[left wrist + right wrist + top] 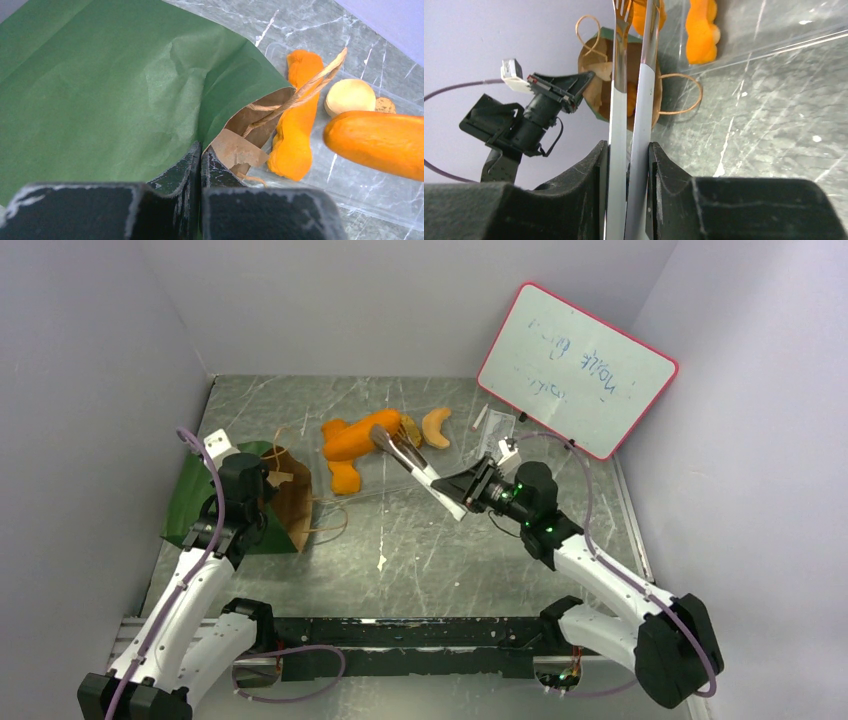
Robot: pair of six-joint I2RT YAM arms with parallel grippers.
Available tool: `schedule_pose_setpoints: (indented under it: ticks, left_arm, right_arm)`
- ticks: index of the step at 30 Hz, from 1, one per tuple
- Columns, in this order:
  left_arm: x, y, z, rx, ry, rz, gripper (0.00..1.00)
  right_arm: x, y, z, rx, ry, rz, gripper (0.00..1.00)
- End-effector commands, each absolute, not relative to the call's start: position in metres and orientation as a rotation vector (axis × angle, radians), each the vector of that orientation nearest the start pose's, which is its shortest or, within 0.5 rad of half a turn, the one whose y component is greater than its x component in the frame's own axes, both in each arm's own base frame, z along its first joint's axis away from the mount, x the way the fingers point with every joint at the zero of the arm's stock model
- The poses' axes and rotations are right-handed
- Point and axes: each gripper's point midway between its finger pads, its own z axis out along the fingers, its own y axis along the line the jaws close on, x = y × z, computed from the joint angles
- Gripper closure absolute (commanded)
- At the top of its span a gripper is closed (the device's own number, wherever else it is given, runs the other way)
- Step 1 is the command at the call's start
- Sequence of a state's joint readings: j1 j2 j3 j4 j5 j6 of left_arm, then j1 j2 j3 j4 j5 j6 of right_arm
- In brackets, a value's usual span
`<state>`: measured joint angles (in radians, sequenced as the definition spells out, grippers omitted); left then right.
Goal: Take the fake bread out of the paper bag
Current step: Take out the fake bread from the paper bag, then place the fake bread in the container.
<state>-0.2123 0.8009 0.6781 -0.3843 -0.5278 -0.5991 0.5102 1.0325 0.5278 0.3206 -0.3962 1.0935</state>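
Right gripper's (628, 152) tongs (408, 457) at fake bread (355, 438)

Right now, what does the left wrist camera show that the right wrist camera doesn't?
Only left wrist: a round bun and a small brown piece beside it. Only right wrist: the right gripper clamping tongs, and something orange inside the paper bag. Both: the left gripper shut on the bag's rim, cord handles, an orange bread piece outside.

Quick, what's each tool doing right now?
Left tool: closed, pinching the paper bag at its mouth edge.
Right tool: closed on the metal tongs.
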Motion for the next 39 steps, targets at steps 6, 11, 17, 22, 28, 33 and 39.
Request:
schedule_pose_setpoints:
  ticks: [6, 11, 17, 22, 28, 33, 39]
  left_arm:
    - [0.289, 0.009, 0.204, -0.686, 1.828, 0.012, 0.93]
    - [0.288, 0.007, 0.208, -0.677, 1.823, -0.005, 0.93]
    - [0.289, 0.002, 0.208, -0.668, 1.828, -0.036, 0.93]
    - [0.289, -0.002, 0.208, -0.653, 1.84, -0.056, 0.93]
    - [0.284, -0.002, 0.214, -0.615, 1.848, -0.049, 0.93]
    - [0.274, -0.01, 0.229, -0.52, 1.816, -0.111, 0.93]
    - [0.259, -0.022, 0.247, -0.392, 1.791, -0.183, 0.93]
  right_arm:
    - [0.254, 0.23, 0.207, 0.295, 1.995, 1.465, 1.0]
    - [0.251, 0.222, 0.19, 0.349, 2.023, 1.523, 1.0]
    - [0.254, 0.219, 0.171, 0.389, 2.053, 1.546, 1.0]
    - [0.262, 0.217, 0.157, 0.429, 2.062, 1.546, 1.0]
    - [0.267, 0.208, 0.149, 0.454, 2.067, 1.509, 1.0]
    - [0.271, 0.197, 0.141, 0.484, 2.079, 1.486, 1.0]
    - [0.272, 0.195, 0.13, 0.508, 2.105, 1.492, 0.85]
